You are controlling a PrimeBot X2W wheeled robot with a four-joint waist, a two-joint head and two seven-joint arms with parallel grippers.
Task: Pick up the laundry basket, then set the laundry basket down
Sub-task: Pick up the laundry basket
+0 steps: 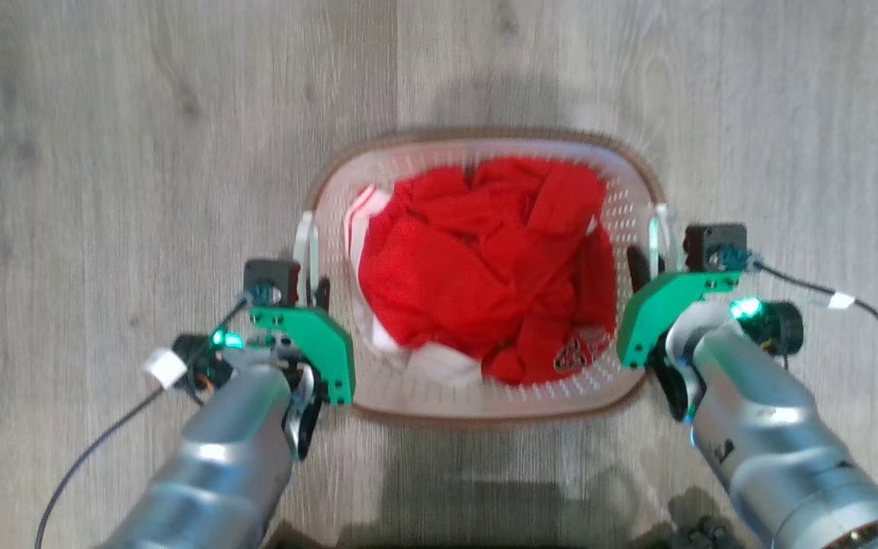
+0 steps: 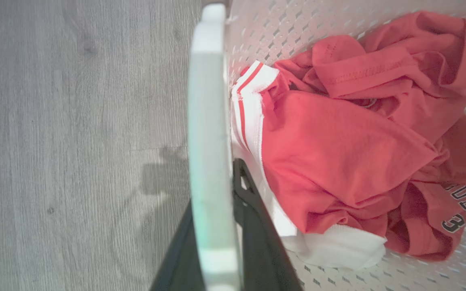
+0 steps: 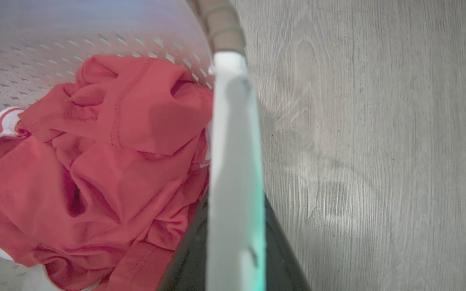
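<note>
As both brown side handles [image 2: 210, 141] are gripped, we judge pickup under way. At 9 o'clock our left gripper [image 1: 311, 287] clamps one handle of the small oval white perforated plastic laundry basket [image 1: 485, 415] holding red clothes [image 1: 485, 267]. At 3 o'clock our right gripper [image 1: 654, 267] clamps the other. We cannot confirm lift-off, and set-down remains.

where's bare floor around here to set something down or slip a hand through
Bare wood floor lies wide open left of the laundry basket, right of it, and beyond its far rim. Crowded: both handles, clamped by the left gripper and right gripper, and inside, where red clothes pile up.
</note>
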